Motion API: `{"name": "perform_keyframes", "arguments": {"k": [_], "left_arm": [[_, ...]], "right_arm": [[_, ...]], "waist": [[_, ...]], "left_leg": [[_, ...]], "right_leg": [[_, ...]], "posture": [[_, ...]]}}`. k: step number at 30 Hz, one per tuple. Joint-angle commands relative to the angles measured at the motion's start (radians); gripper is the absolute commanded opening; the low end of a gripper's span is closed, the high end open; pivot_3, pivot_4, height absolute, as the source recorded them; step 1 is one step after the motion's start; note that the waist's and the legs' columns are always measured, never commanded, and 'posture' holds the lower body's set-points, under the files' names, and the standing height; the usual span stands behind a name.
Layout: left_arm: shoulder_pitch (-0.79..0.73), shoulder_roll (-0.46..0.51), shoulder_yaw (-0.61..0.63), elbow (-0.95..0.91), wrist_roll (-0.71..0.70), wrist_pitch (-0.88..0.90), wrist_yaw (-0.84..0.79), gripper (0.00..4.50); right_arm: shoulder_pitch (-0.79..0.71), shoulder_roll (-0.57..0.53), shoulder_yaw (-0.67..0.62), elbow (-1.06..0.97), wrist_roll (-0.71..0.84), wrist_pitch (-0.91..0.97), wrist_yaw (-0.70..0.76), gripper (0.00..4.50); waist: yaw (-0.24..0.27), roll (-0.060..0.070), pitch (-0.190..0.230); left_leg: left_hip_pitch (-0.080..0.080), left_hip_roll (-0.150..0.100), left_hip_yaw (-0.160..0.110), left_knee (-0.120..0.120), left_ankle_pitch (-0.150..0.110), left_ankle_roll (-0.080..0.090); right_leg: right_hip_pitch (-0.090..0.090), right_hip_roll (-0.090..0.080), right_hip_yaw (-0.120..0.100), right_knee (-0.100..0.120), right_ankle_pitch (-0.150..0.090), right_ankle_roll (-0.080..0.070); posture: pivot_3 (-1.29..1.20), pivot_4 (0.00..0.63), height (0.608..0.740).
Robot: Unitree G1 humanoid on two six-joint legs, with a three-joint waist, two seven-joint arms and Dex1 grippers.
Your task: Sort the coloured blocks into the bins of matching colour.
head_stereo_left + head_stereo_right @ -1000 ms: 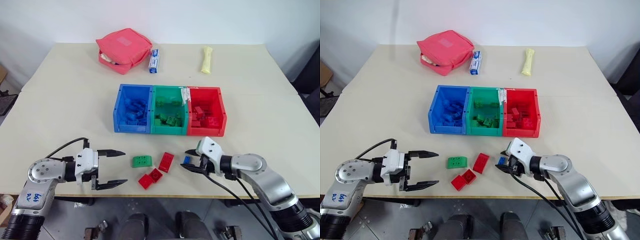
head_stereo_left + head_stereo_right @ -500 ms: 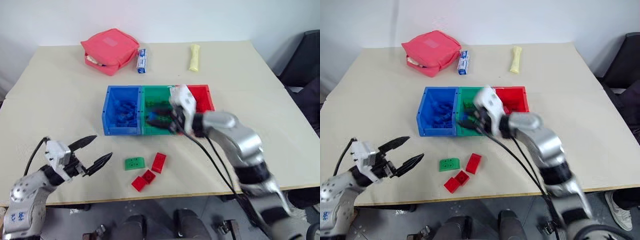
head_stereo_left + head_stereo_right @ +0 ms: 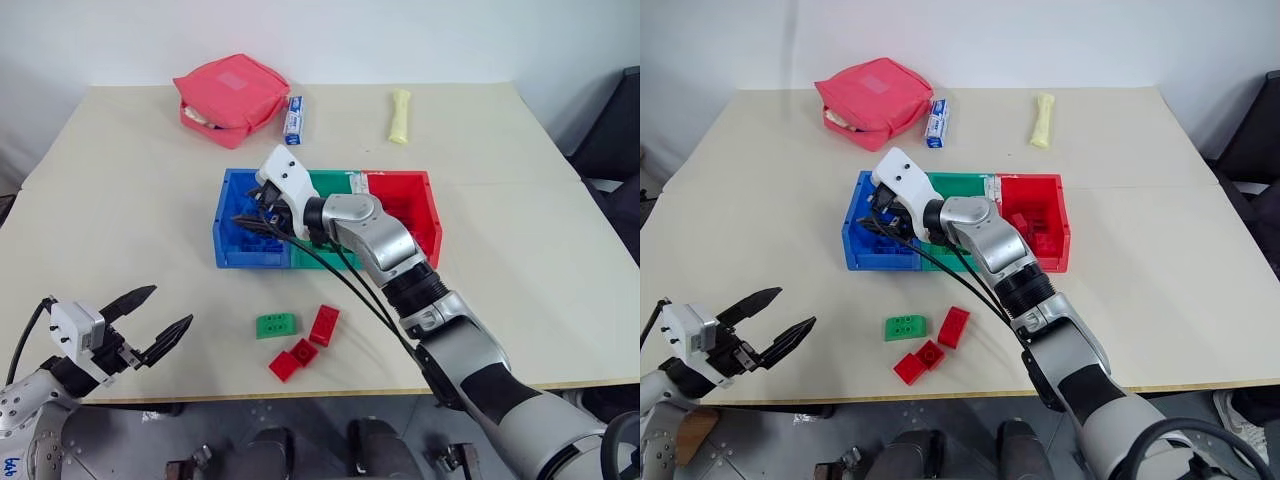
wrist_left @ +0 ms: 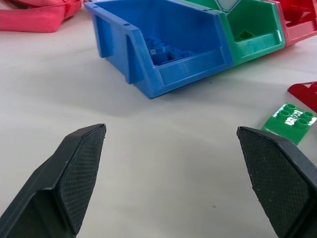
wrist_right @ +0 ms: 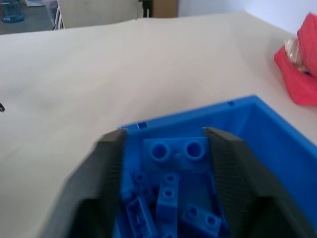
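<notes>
Our right gripper hangs over the blue bin, a small blue block sitting between its fingers; we cannot tell whether they are clamped on it or already parting. To finish this drop well, we should part them fully while inside the walls, then lift straight out. Our left gripper waits at seven o'clock with its fingers spread wide and nothing between them. At six o'clock from the bins lie a green block and three red blocks.
</notes>
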Motion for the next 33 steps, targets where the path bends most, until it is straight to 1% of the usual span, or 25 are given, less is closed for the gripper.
{"name": "perform_keyframes", "arguments": {"k": [1,2,3,6,8,10,12,14,16,17,18,20,23,26,27,33], "left_arm": [[-0.023,0.038,-0.019,-0.034,-0.015,0.011,-0.031,4.5],[-0.037,0.048,-0.034,-0.034,-0.014,0.016,-0.043,4.5],[-0.053,0.058,-0.047,-0.033,-0.014,0.022,-0.05,4.5],[-0.11,0.082,-0.084,-0.013,-0.008,0.031,-0.07,4.5],[-0.149,0.1,-0.118,-0.001,0.004,0.026,-0.102,4.5],[-0.17,0.109,-0.135,0.002,0.005,0.032,-0.114,4.5],[-0.191,0.132,-0.176,0.014,0.029,0.012,-0.158,4.5],[-0.209,0.16,-0.216,0.029,0.067,0.002,-0.186,4.5],[-0.243,0.172,-0.237,0.037,0.061,0.03,-0.193,4.5],[-0.269,0.178,-0.244,0.046,0.054,0.045,-0.196,4.5],[-0.293,0.184,-0.248,0.068,0.056,0.038,-0.21,4.5],[-0.318,0.203,-0.249,0.137,0.079,0.003,-0.245,4.5],[-0.331,0.239,-0.255,0.229,0.09,-0.034,-0.325,4.5],[-0.349,0.258,-0.275,0.252,0.067,-0.005,-0.382,4.5],[-0.357,0.257,-0.281,0.256,0.069,-0.008,-0.389,4.5],[-0.366,0.23,-0.299,0.249,0.086,-0.054,-0.405,4.5]], "right_arm": [[0.06,-0.059,-0.045,-0.176,0.049,-0.017,0.087,4.01],[0.097,-0.089,-0.054,-0.241,0.069,-0.015,0.118,4.34],[0.133,-0.12,-0.063,-0.298,0.089,0.002,0.145,4.42],[0.234,-0.212,-0.092,-0.433,0.125,0.048,0.187,4.42],[0.319,-0.293,-0.139,-0.542,0.163,0.053,0.223,4.42],[0.379,-0.348,-0.172,-0.615,0.198,0.063,0.246,4.42],[0.497,-0.432,-0.243,-0.686,0.237,0.014,0.297,4.42],[0.602,-0.505,-0.289,-0.73,0.237,-0.126,0.377,4.42],[0.71,-0.58,-0.326,-0.767,0.231,-0.186,0.42,4.42],[0.789,-0.628,-0.361,-0.789,0.244,-0.191,0.453,4.42],[0.869,-0.656,-0.409,-0.806,0.276,-0.21,0.488,4.42],[0.999,-0.701,-0.484,-0.827,0.317,-0.215,0.513,4.42],[1.132,-0.755,-0.553,-0.834,0.338,-0.208,0.539,4.42],[1.154,-0.778,-0.561,-0.83,0.354,-0.188,0.532,4.42],[1.14,-0.78,-0.544,-0.827,0.346,-0.193,0.533,4.42],[0.956,-0.754,-0.351,-0.823,0.311,-0.106,0.505,4.42]], "waist": [[0.002,0.0,0.0],[0.005,0.0,0.0],[0.008,0.0,0.0],[0.012,0.0,0.0],[0.014,0.0,0.0],[0.014,0.0,0.0],[0.015,0.0,0.0],[0.016,0.0,0.0],[0.01,0.001,0.001],[0.015,0.001,0.001],[0.019,0.001,0.001],[0.026,0.001,0.001],[0.019,0.001,0.001],[0.013,0.002,0.001],[0.015,0.002,0.001],[0.017,0.002,0.001]], "left_leg": [[0.0,0.0,0.0,0.0,0.0,0.0],[0.0,0.0,-0.001,0.0,0.0,0.0],[0.0,0.0,-0.001,0.0,0.0,0.0],[0.0,0.0,0.0,0.001,0.0,0.001],[0.0,0.0,0.0,0.001,0.0,0.001],[0.0,0.0,0.0,0.0,0.0,0.0],[0.0,0.0,0.0,-0.001,0.0,0.0],[0.0,0.0,0.001,-0.002,0.0,0.0],[0.0,0.001,0.002,-0.002,0.0,0.001],[0.0,0.001,0.004,-0.002,0.0,0.001],[0.0,0.001,0.004,-0.002,0.0,0.001],[0.0,0.003,0.002,-0.002,-0.001,0.003],[0.004,0.003,0.004,-0.002,-0.001,0.004],[0.008,0.005,0.004,-0.003,-0.002,0.005],[0.008,0.005,0.003,-0.003,-0.002,0.005],[0.009,0.006,0.002,-0.003,-0.003,0.004]], "right_leg": [[0.0,0.0,0.0,0.0,0.0,0.0],[0.0,0.0,-0.001,0.0,0.0,0.0],[0.0,0.0,-0.001,-0.001,0.0,0.0],[0.001,0.0,0.0,-0.001,0.0,0.0],[0.002,0.0,0.0,-0.002,0.0,0.0],[0.001,0.0,0.0,-0.003,0.0,0.0],[0.001,0.0,0.0,-0.004,0.0,0.0],[0.002,0.0,0.0,-0.005,0.0,0.0],[0.003,0.0,0.001,-0.007,0.0,0.0],[0.003,0.001,0.002,-0.007,0.0,0.0],[0.003,0.0,0.001,-0.007,0.0,0.0],[0.005,0.001,0.0,-0.008,0.0,0.0],[0.008,0.001,0.001,-0.009,0.0,0.0],[0.015,0.003,0.001,-0.014,0.0,0.0],[0.016,0.003,0.0,-0.014,0.0,0.0],[0.016,0.002,0.0,-0.015,0.0,0.0]], "posture": [[0.0,0.15,0.74],[0.0,0.15,0.74],[0.0,0.15,0.74],[0.0,0.15,0.74],[0.0,0.15,0.74],[0.0,0.15,0.74],[0.0,0.15,0.74],[0.0,0.15,0.74],[0.0,0.15,0.74],[0.0,0.15,0.74],[0.0,0.15,0.74],[0.0,0.15,0.74],[0.0,0.15,0.74],[0.0,0.15,0.74],[0.0,0.15,0.74],[0.0,0.15,0.74]]}}
